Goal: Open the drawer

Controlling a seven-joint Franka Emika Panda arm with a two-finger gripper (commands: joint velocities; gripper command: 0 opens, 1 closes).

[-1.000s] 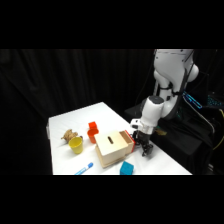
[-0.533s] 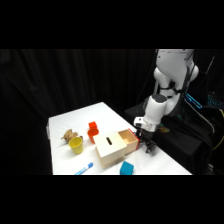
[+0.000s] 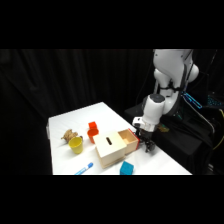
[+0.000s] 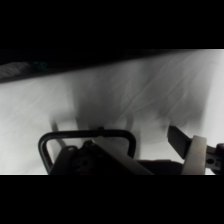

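Presently, items listed from largest to smallest.

Table [image 3: 70, 125]: white, flat, matte; fills the lower left and centre of the side view, and shows as pale blurred ground in the wrist view.

Arm [image 3: 170, 70]: white, rounded glossy shells, descending from the upper right of the side view to the table's right edge.

Box [image 3: 109, 147]: light wood, squared, with a dark slot in its top; lower centre of the side view.

Drawer [image 3: 131, 139]: tan wood with a reddish front, at the box's right end, standing partly out. Its black loop handle [image 4: 87, 145] appears in the wrist view as a rounded-rectangle bar at the lower left.

Gripper [image 3: 148, 145]: black, just right of the drawer's open end, low at the table. The fingers are open, not clenched.

Red-orange block [image 3: 93, 131]: cuboid, upright, left of the box.

Yellow cup [image 3: 76, 145]: smooth, round, left of the red-orange block.

Blue block [image 3: 126, 168]: small, at the lower edge.

Step judged: the pull is under way, drawer part open. Next move calls for a straight draw along the slide, rightward in the side view, without lifting or dragging the light box.
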